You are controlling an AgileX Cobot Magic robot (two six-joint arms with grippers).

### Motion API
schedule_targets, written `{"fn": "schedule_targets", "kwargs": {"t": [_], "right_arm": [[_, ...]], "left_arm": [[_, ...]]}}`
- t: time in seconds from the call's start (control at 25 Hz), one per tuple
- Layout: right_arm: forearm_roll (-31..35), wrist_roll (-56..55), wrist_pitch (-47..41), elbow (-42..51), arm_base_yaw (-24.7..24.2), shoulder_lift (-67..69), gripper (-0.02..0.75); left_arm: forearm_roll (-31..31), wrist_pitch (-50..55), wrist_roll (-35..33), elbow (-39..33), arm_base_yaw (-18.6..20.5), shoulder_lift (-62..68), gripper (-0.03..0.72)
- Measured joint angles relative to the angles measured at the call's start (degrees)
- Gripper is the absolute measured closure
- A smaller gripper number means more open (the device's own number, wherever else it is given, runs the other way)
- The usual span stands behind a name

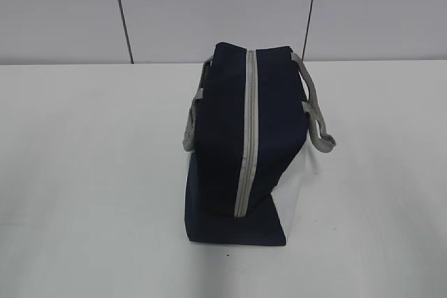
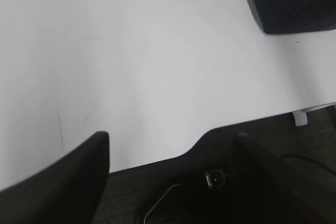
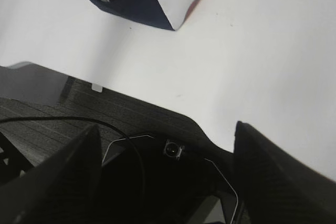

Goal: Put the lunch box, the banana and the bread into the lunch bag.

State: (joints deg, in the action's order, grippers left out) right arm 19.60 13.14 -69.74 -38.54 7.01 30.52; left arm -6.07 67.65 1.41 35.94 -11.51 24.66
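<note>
a white table (image 1: pixel 84 172) under a grey panelled wall holds the navy lunch bag (image 1: pixel 223 144) at centre, its grey zipper (image 1: pixel 246 130) closed. the left gripper (image 2: pixel 173 177) and right gripper (image 3: pixel 168 182) hang near the table edge, jaws spread wide, holding nothing.

White table (image 1: pixel 84 172) (bare, evenly lit); behind it pale grey panelled wall (image 1: pixel 209 5) with dark seams.

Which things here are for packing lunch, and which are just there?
For the job:
- lunch bag, zipped shut, standing on the table
- left gripper, open and empty
- right gripper, open and empty

Just there:
- white table
- grey wall

No lunch box, banana or bread in view.
</note>
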Motion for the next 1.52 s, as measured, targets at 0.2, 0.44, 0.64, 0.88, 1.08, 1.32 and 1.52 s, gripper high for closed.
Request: {"fn": "schedule_targets", "kwargs": {"t": [0.2,0.44,0.64,0.88,1.08,1.32,1.52], "right_arm": [[-7.66,-4.42,-2.26,3.05,0.00,-13.65,0.161],[-16.36,-7.41,-2.87,5.44,0.00,-28.09,0.161],[-20.08,-7.76,-3.31,6.73,0.00,-31.50,0.161],[-20.95,-7.79,-1.38,7.54,0.00,-31.60,0.161],[-20.91,-7.88,3.18,9.40,0.00,-31.60,0.161],[-20.91,-7.88,4.06,9.62,0.00,-31.60,0.161],[-20.91,-7.88,4.18,9.67,0.00,-31.60,0.161]], "left_arm": [[2.49,0.65,0.38,-2.33,-0.06,-10.09,0.202],[7.04,0.75,2.51,-3.86,-0.06,-15.68,0.202],[7.16,-1.02,3.60,-4.16,-0.06,-15.74,0.202],[7.52,-3.81,3.83,-5.77,-0.06,-15.74,0.221],[7.57,-4.17,3.83,-5.84,-0.06,-15.74,0.238],[7.21,-4.24,3.83,-5.84,-0.06,-15.74,0.240],[7.10,-4.24,3.83,-5.84,-0.06,-15.74,0.253]]}}
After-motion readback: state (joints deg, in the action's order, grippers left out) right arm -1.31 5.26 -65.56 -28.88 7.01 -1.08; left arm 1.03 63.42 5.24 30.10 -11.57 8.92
